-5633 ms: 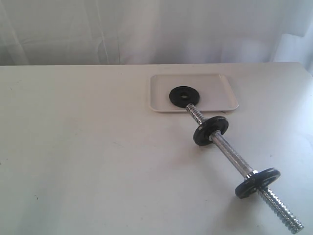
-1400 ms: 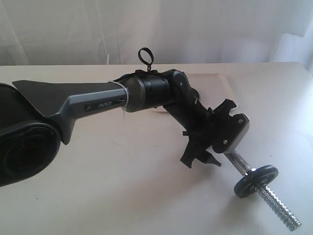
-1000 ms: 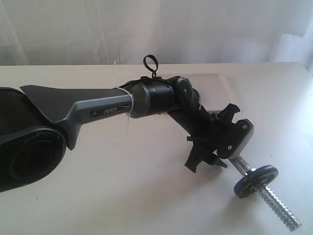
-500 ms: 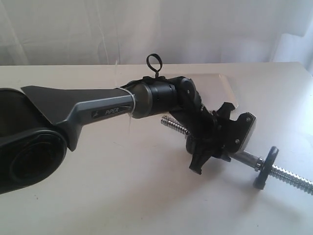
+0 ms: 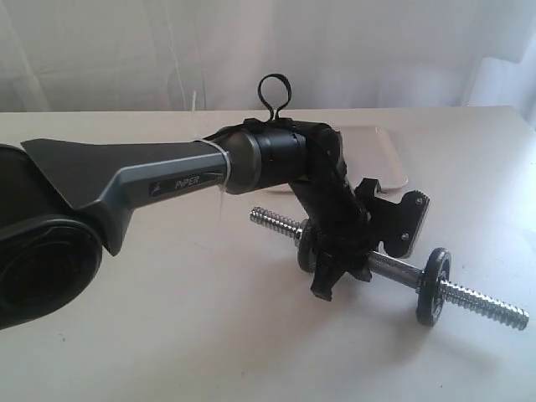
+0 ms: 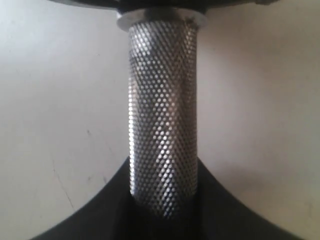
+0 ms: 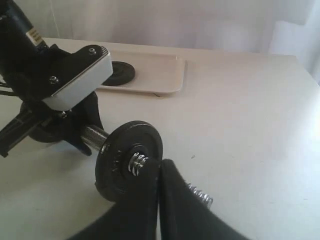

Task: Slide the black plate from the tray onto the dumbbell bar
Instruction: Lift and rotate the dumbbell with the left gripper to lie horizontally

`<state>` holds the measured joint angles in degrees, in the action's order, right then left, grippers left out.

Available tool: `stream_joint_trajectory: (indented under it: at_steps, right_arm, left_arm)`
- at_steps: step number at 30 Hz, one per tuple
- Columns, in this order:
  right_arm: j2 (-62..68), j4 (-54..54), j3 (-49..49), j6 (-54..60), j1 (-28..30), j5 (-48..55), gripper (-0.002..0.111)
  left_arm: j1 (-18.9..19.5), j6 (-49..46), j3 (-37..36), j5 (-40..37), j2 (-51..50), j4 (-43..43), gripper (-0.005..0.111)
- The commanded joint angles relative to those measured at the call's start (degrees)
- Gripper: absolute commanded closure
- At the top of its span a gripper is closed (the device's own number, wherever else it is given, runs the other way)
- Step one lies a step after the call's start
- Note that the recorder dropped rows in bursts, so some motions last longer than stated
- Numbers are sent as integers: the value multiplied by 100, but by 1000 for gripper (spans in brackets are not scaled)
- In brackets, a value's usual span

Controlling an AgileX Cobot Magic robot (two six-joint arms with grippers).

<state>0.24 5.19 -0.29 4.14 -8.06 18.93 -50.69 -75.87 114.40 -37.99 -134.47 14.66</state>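
My left gripper (image 5: pixel 345 255) is shut on the knurled middle of the dumbbell bar (image 5: pixel 394 270), which it holds nearly level above the table. In the left wrist view the bar (image 6: pixel 162 115) runs straight out from between the jaws of that gripper (image 6: pixel 162 202). One black disc (image 5: pixel 434 286) sits on the bar near its threaded right end, and another (image 5: pixel 305 244) shows behind the gripper. The black plate (image 7: pixel 119 73) lies flat in the tray (image 7: pixel 160 75); the arm hides it in the exterior view. My right gripper (image 7: pixel 161 172) is shut and empty, well away from the outer disc (image 7: pixel 127 162).
The white tray (image 5: pixel 387 155) stands at the back of the table, partly behind the left arm (image 5: pixel 167 180). The bar's threaded tips (image 5: pixel 270 220) stick out on both sides. A pale curtain hangs behind the table.
The left gripper has closed on the bar and lifted it. The bar has swung from a diagonal to nearly level, and its discs now stand on edge.
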Motion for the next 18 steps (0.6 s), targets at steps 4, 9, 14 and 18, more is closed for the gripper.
stream_joint_trajectory:
  at_steps: [4, 9, 14, 18]
  right_arm:
    - [-24, -30, 29, 8, 11, -55, 108]
    - [-24, -30, 29, 8, 11, -55, 108]
    - [-24, -30, 29, 8, 11, -55, 108]
    - [-24, -30, 29, 8, 11, -55, 108]
  left_arm:
    - [145, 667, -47, -825, 280, -456, 107]
    - [435, 799, -235, -1067, 514, -467, 107]
    - [770, 909, -858, -925, 909, -438, 107]
    - [1081, 1127, -1300, -860, 1284, -428, 107]
